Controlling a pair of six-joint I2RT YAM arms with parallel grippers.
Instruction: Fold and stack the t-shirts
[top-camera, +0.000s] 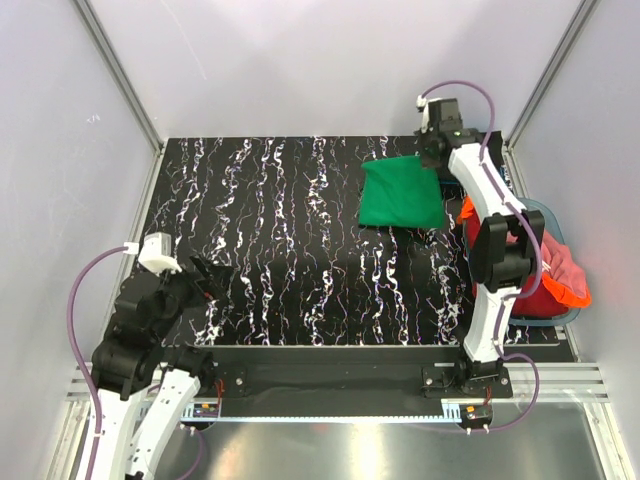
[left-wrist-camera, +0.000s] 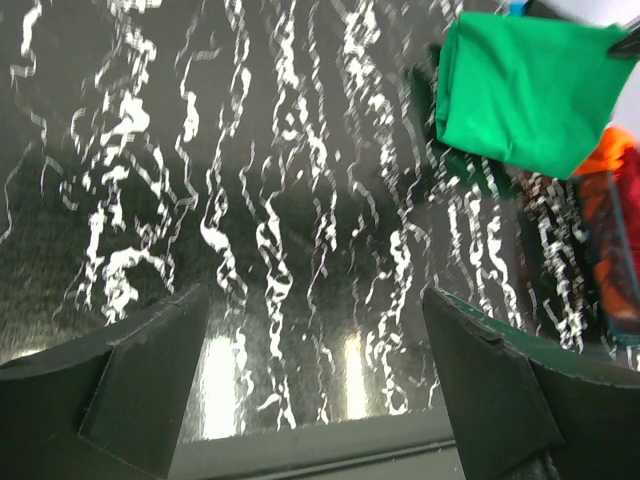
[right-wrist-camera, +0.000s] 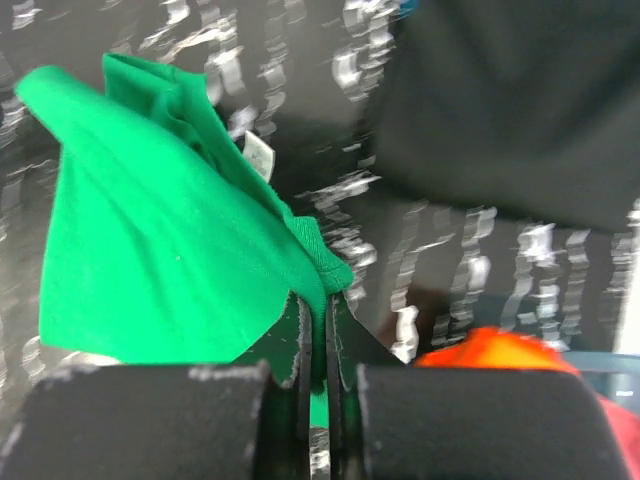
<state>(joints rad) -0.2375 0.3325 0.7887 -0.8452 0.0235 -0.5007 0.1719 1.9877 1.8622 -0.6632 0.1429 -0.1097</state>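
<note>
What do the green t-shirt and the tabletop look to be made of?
The green t-shirt looks like soft, matte knit cloth, likely cotton: it folds, wrinkles and drapes limply. The tabletop seems hard and glossy, black with white marble-like veining; it mirrors light in the left wrist view. Stone or printed laminate, I cannot tell.

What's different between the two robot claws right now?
The left gripper stands wide open and holds nothing; the right gripper is shut on the edge of the green t-shirt. The left hangs over the table at its near left; the right reaches to its far right. Both are black and two-fingered.
</note>
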